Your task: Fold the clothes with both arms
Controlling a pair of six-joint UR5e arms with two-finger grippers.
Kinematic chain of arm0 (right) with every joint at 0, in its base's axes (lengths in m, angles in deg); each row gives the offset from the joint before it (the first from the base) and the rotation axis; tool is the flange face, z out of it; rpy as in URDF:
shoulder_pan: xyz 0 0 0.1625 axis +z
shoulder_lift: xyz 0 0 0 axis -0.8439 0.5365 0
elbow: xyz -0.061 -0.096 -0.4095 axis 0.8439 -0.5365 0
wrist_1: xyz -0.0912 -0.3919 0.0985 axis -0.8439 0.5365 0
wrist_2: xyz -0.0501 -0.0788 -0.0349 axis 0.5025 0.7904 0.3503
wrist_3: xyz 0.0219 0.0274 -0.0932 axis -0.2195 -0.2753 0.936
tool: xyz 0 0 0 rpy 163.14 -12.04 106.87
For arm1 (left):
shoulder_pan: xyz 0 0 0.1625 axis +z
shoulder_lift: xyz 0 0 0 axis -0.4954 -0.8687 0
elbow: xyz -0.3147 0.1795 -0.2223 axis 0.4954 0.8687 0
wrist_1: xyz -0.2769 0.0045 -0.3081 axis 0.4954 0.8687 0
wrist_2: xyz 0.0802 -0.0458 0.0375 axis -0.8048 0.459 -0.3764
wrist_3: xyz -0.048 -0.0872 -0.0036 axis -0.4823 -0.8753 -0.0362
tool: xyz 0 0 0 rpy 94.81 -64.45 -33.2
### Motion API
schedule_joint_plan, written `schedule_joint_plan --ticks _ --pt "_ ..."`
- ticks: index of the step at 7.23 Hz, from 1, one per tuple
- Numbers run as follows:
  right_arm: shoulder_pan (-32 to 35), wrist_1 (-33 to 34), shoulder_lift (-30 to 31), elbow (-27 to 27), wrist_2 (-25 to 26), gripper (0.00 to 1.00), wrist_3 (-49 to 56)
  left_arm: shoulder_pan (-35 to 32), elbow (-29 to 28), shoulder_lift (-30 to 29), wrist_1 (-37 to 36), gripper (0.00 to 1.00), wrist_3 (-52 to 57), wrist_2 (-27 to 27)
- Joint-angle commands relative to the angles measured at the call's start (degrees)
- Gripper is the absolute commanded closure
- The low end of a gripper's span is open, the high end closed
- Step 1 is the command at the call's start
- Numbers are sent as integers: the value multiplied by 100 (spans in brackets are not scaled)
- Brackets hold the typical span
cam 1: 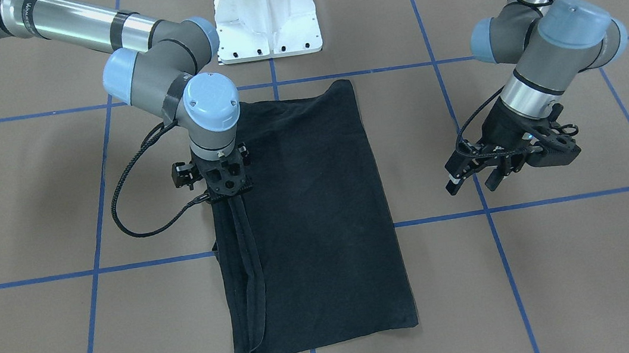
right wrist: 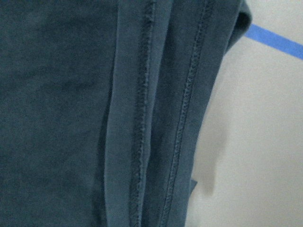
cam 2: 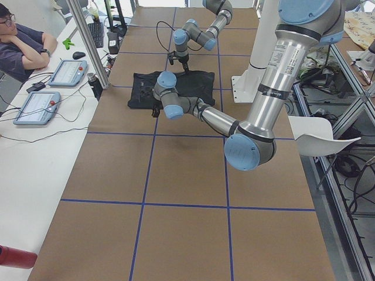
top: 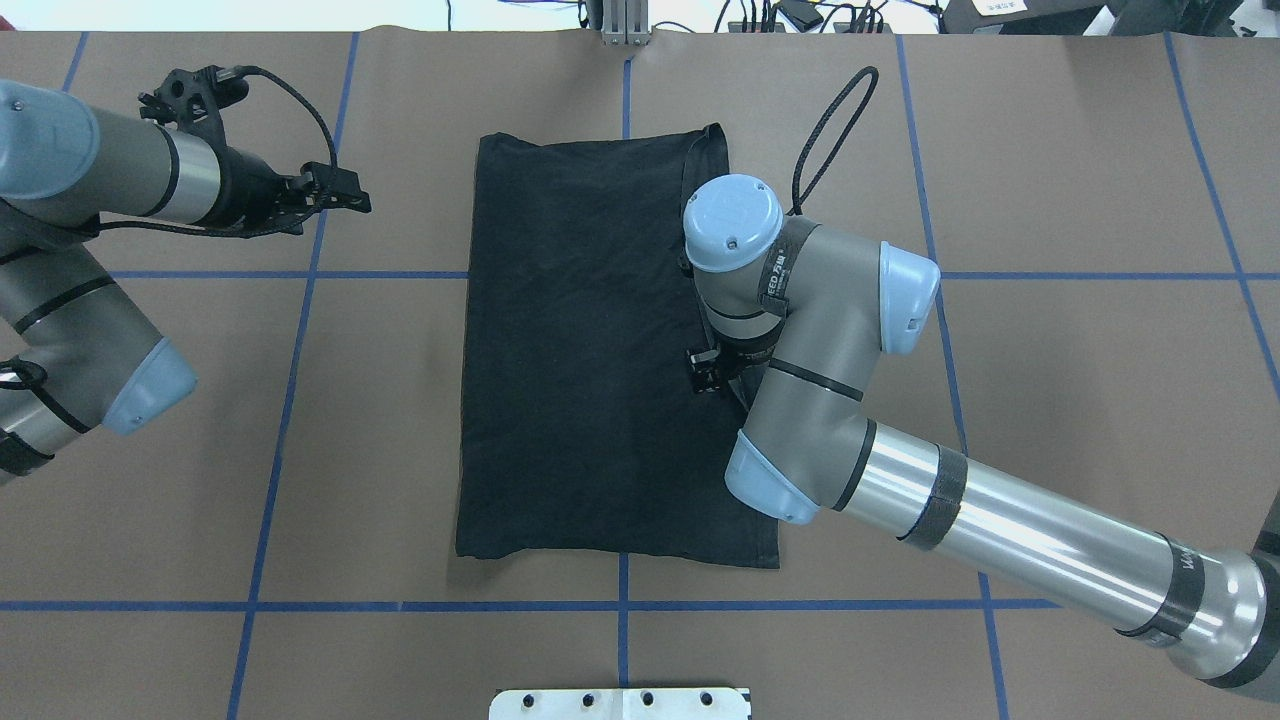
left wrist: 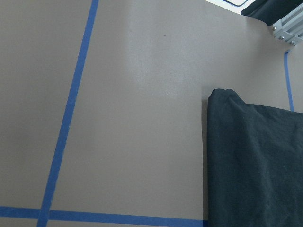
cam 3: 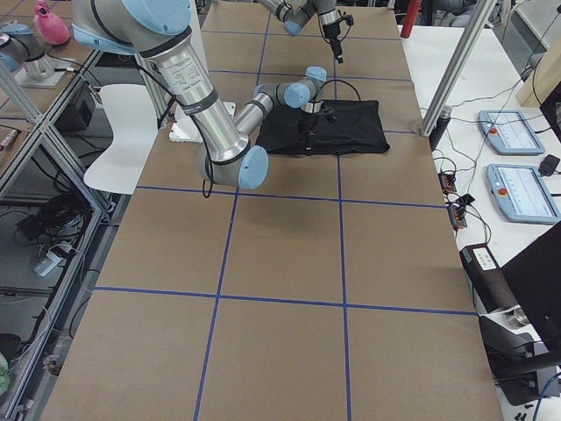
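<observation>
Brown paper-covered table (cam 1: 22,194), ruled into squares by blue tape lines (cam 1: 496,238), with a white base pedestal (cam 1: 266,20) at the robot's end. Item: one black short-sleeved T-shirt (cam 1: 319,212), folded to a long rectangle and lying flat at the table's centre, its length running from near the robot to far; no chest graphic shows. Stacked stitched hems (right wrist: 142,118) line its edge on the robot's right, probably the layers of a lengthwise fold. Right arm (top: 1000,520): bent down over that edge, with the right gripper (cam 1: 227,190) pointing straight down at the hem strip about midway along. It is probably placed there to pinch or press the layered edge for a further fold. Its fingertips are hidden under the wrist, so contact and jaw spread cannot be told. Left arm (top: 90,180): off the cloth on the robot's left. The left gripper (cam 1: 473,175) is above bare table, well apart from the shirt, fingers parted with nothing between them, and looks idle.
</observation>
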Motion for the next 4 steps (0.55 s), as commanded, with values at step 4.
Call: schedule_joint_plan --ticks 4 --pt "490 -24 390 -2 -192 1 596 6 9 -77 -9 0 -21 0"
